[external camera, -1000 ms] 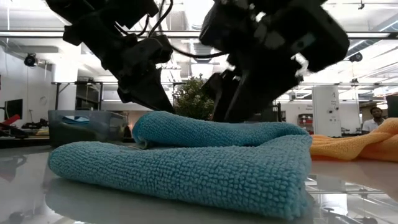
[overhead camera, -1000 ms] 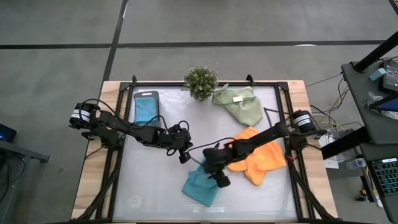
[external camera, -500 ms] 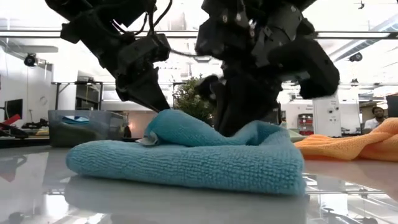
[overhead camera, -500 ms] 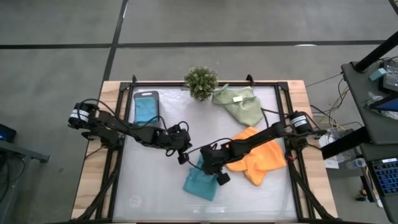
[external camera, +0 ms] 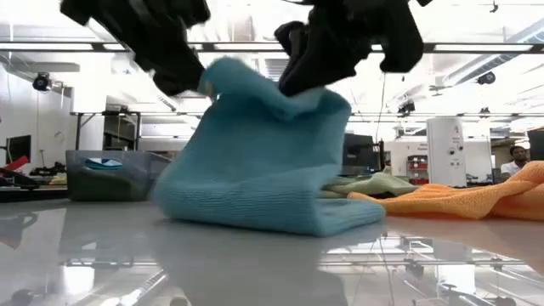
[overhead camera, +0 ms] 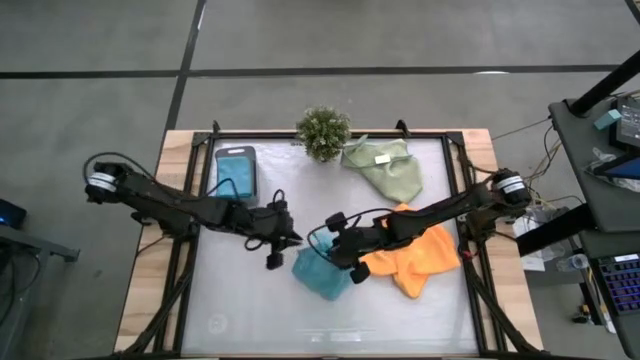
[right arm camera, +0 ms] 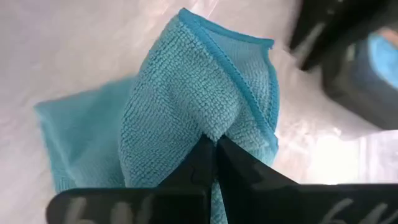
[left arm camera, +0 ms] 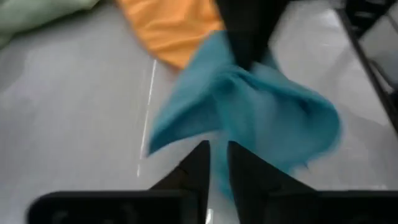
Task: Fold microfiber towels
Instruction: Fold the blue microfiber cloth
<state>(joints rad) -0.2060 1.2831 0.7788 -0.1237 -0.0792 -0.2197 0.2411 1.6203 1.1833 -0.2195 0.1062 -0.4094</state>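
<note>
Between right fingers [right arm camera: 211,155]: teal towel [right arm camera: 199,106], clamped, lifted off tabletop [overhead camera: 240,300].
Left fingers [left arm camera: 214,162]: together, beside towel, holding nothing.
Risk: single pinch may slip, fold collapses.

The table [overhead camera: 250,300] has a shiny white top with a wooden edge. On it lie a blue towel [overhead camera: 318,275], an orange towel [overhead camera: 415,262] and a green towel [overhead camera: 388,170]. A small bushy plant [overhead camera: 323,131] and a dark tray [overhead camera: 236,172] sit at the far edge.
</note>
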